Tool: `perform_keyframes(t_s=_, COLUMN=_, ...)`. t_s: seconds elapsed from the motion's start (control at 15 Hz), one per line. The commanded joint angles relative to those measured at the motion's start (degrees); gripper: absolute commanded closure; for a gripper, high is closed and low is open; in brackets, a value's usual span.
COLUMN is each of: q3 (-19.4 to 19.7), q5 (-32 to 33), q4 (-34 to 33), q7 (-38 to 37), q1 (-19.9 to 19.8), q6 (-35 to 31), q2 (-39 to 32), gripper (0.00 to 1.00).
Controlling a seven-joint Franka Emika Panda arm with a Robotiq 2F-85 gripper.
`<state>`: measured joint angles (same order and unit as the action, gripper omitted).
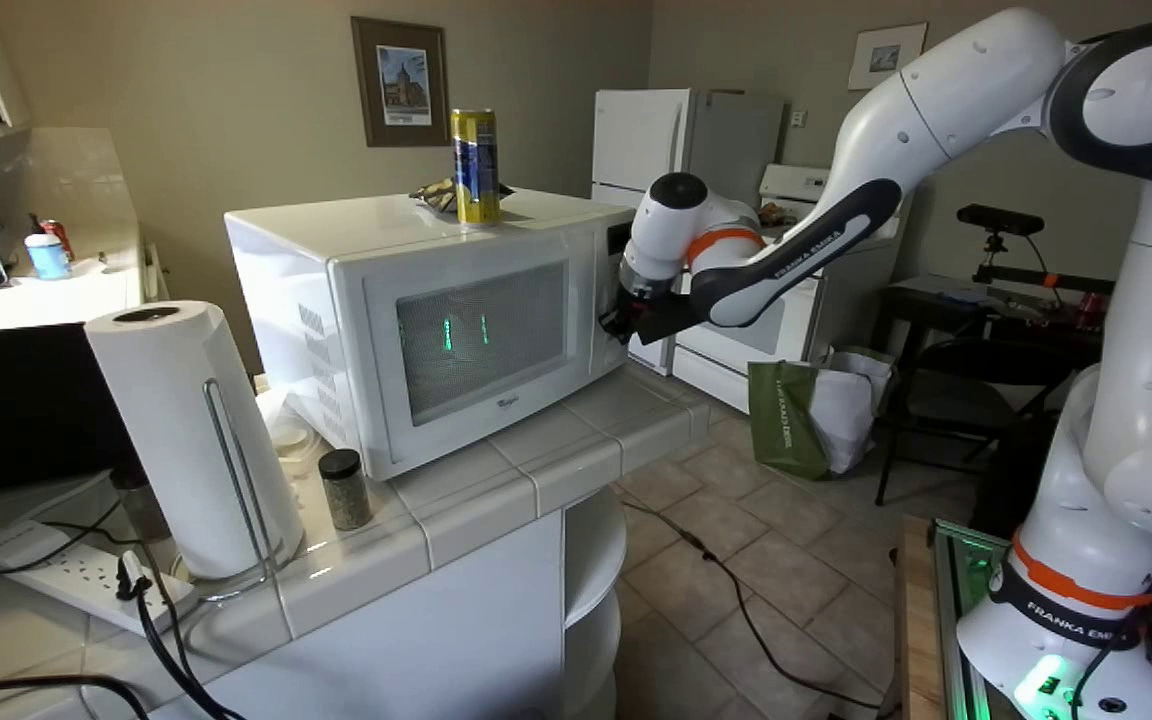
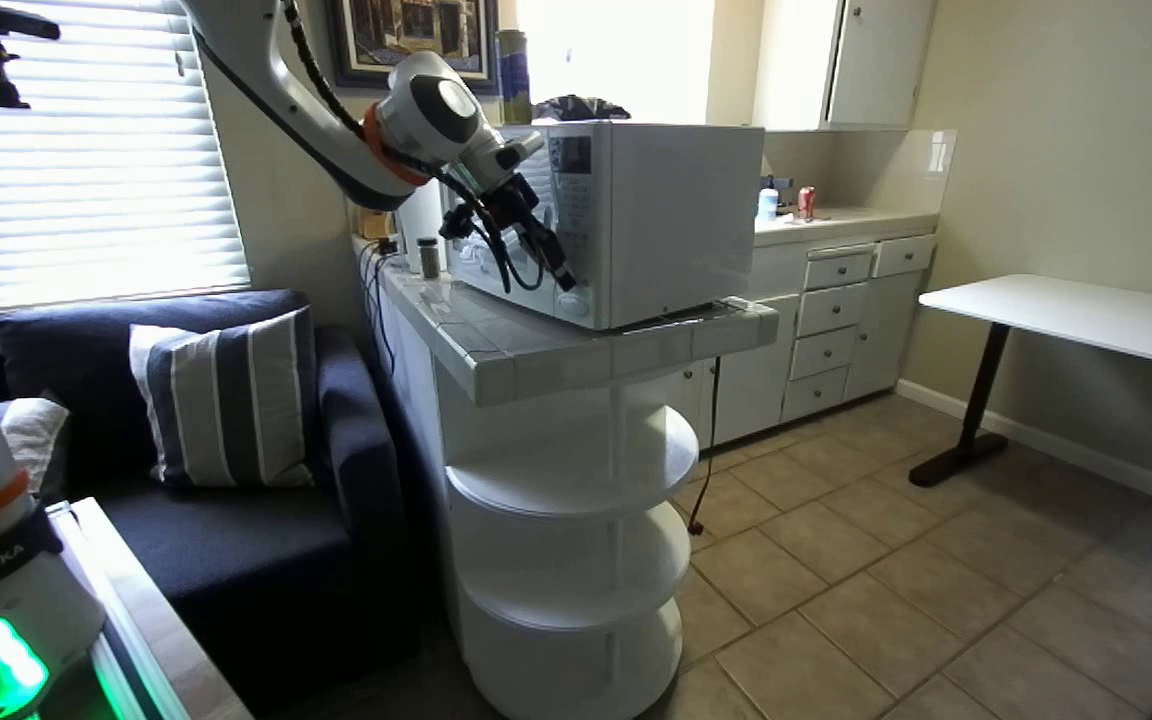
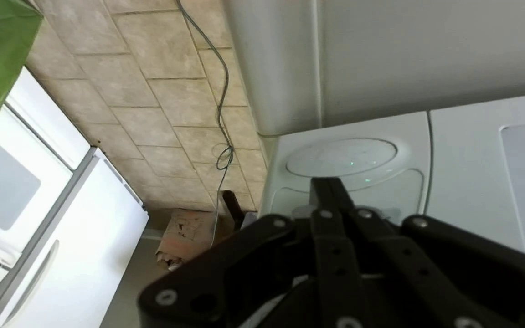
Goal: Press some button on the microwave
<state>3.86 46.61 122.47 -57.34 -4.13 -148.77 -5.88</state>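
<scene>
The white microwave (image 1: 484, 335) stands on the tiled counter with its door closed. Its side and control strip show in an exterior view (image 2: 681, 225). In the wrist view the lower control strip shows a large oval button (image 3: 342, 157), left of the door (image 3: 472, 182). My gripper (image 3: 327, 183) is shut and empty. Its fingertips overlap the strip just at the edge of the oval button; I cannot tell whether they touch. In both exterior views the gripper (image 1: 618, 325) is at the control strip, pointing down toward its lower part (image 2: 566, 280). The upper keys are hidden in the wrist view.
A tall can (image 1: 476, 168) and a crumpled bag (image 1: 436, 195) stand on the microwave. A paper towel roll (image 1: 201, 440) and a spice jar (image 1: 344, 490) are beside it. The counter edge (image 2: 536, 360) lies below the gripper. A green bag (image 1: 786, 420) is on the floor.
</scene>
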Motion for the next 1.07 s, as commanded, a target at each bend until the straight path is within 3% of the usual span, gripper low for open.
perform_keyframes(t_s=0.0, q3=0.9, q5=-0.3, q4=-0.9, q7=-0.6, q1=0.8, q6=-0.6, q2=-1.2, gripper=1.0)
perform_keyframes(t_s=0.27, q3=1.5, q5=3.3, q4=-1.2, q7=-5.1, q1=0.9, q6=-3.3, q2=-1.5, gripper=1.0)
perform_keyframes(t_s=0.67, q3=1.3, q5=19.6, q4=-1.3, q7=-22.8, q1=0.4, q6=-6.0, q2=-2.2, gripper=1.0)
perform_keyframes(t_s=0.8, q3=0.6, q5=18.3, q4=-0.2, q7=-22.2, q1=0.3, q6=-4.3, q2=-1.8, gripper=1.0)
perform_keyframes(t_s=1.0, q3=0.1, q5=10.9, q4=1.9, q7=-13.6, q1=0.4, q6=-1.7, q2=0.0, gripper=1.0)
